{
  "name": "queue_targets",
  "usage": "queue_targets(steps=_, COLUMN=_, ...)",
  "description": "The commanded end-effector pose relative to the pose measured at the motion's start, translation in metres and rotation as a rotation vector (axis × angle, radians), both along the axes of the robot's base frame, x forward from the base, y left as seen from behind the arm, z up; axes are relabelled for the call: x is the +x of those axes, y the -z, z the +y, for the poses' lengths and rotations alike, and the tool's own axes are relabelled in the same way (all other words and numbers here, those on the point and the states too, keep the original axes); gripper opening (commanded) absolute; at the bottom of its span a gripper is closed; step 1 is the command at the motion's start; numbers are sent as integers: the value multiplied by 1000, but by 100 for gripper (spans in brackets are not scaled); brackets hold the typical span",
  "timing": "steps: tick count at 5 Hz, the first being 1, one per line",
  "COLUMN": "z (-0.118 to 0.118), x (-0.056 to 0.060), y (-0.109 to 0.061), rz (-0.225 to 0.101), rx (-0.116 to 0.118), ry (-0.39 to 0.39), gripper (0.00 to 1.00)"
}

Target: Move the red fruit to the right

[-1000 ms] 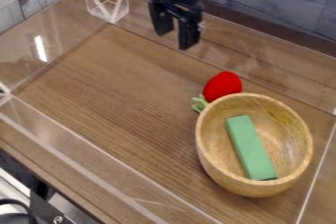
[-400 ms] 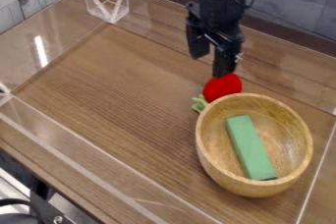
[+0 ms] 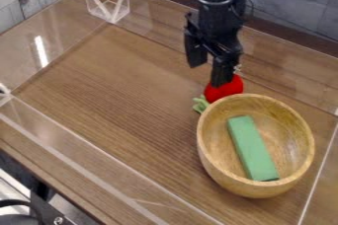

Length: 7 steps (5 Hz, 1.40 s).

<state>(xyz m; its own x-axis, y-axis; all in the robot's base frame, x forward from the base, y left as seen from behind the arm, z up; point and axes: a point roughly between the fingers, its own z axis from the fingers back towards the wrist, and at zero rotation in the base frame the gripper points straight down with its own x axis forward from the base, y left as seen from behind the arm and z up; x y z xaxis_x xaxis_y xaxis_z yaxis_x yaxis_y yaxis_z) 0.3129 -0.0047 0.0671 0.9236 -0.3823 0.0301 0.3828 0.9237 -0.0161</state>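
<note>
Currently, matte red toy fruit with green leaves [image 3: 223, 90]: at twelve o'clock of round wooden bowl [image 3: 209, 157].
Black two-fingered gripper [image 3: 209, 71]: jaws spread, nothing grasped.
Risk: off-centre descent could knock fruit bowlward.

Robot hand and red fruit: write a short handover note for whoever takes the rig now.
Hand: open, holding nothing, just above and beside the fruit.
Red fruit: on the table, beside the upper rim of the wooden bowl, green leaves toward the lower left.
Bowl: holds the green block.
Done: hand brought near the fruit.
Left: grasp the fruit, move it right, release.
</note>
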Motion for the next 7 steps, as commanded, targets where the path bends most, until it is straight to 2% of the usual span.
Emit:
queue_targets(steps=1, z=-6, x=5, y=-11, rz=-73, rx=20, ry=-45, gripper=100)
queue_targets(steps=4, z=3, x=24, y=-4, rz=-61, rx=33, ry=30, gripper=100)
queue_targets(steps=6, z=-24, x=25, y=-10, rz=-49, rx=36, ry=9, gripper=100)
queue_targets(steps=7, z=-15, x=23, y=-5, rz=-46, rx=43, ry=9, gripper=100)
